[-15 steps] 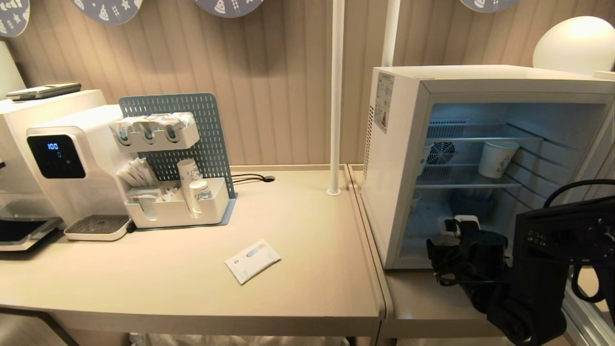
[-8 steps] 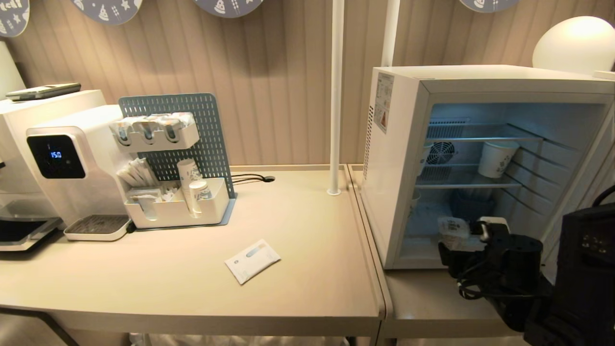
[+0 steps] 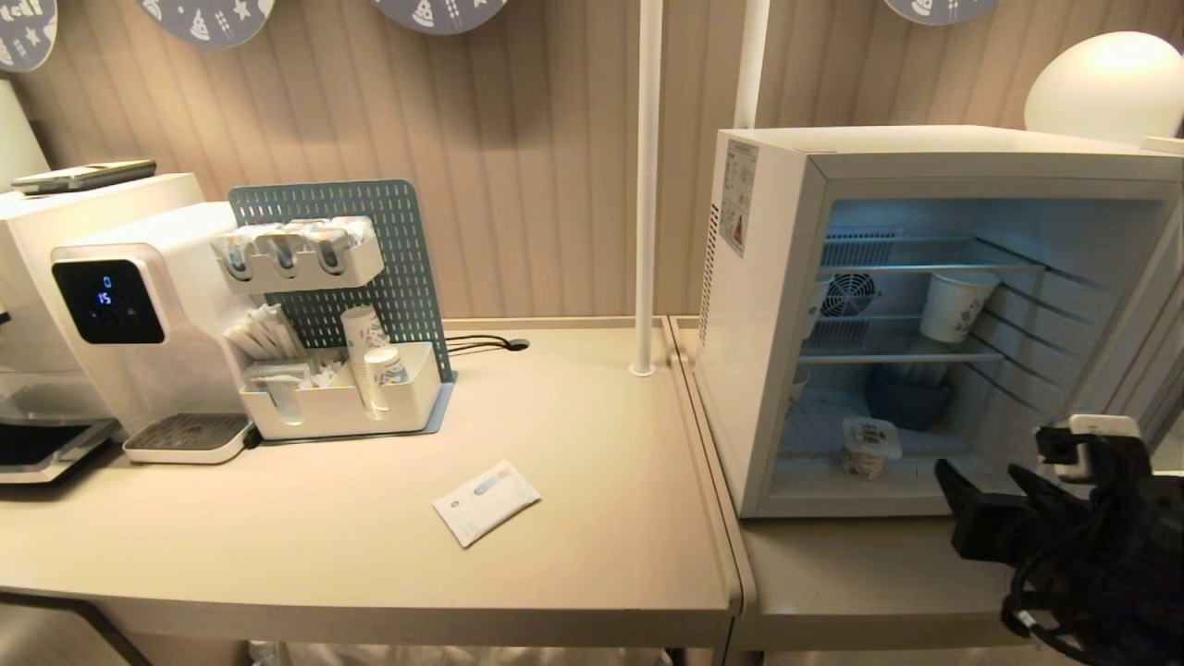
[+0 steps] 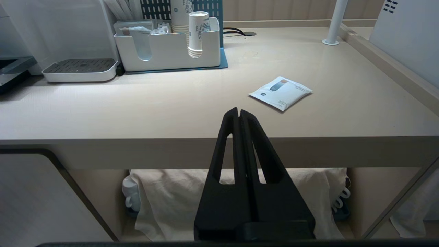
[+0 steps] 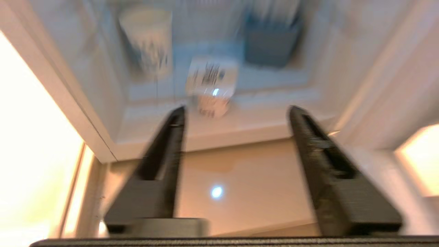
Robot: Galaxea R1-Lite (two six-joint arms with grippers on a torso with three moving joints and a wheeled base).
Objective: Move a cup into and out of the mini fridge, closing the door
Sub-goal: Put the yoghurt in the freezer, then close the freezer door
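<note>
The right gripper [image 3: 1004, 481] is seen nearest, at about 4 o'clock in the head view, outside the front of the mini fridge [image 3: 768, 305] and above the table [image 3: 832, 583]. Its fingers [image 5: 164, 154] are spread apart and nothing is held between them; in the blurred right wrist view the cup [image 5: 211, 85] appears beyond the fingertips, clear of them. The left gripper [image 4: 238, 113] is held low before the near edge of the left-hand table, fingers pressed together on nothing. On that table a white sachet [image 3: 486, 501] lies flat at about 6 o'clock.

The cup [image 3: 868, 448] stands upright on the fridge floor, near the front lip, toward 3 o'clock. Behind it a dark blue tub [image 3: 908, 400] is set against the back. On the wire shelf [image 3: 888, 356] above, a taller paper cup [image 3: 953, 307] is placed, with the round fan [image 3: 847, 294] at the rear wall beside it. The fridge stands open; only what may be an edge of the door [image 3: 1152, 370] is seen at the far right, though this cannot be told for certain.

At 9 o'clock a water dispenser [image 3: 139, 314] and a white organiser [image 3: 342, 402] with a blue pegboard are set against the wall.
</note>
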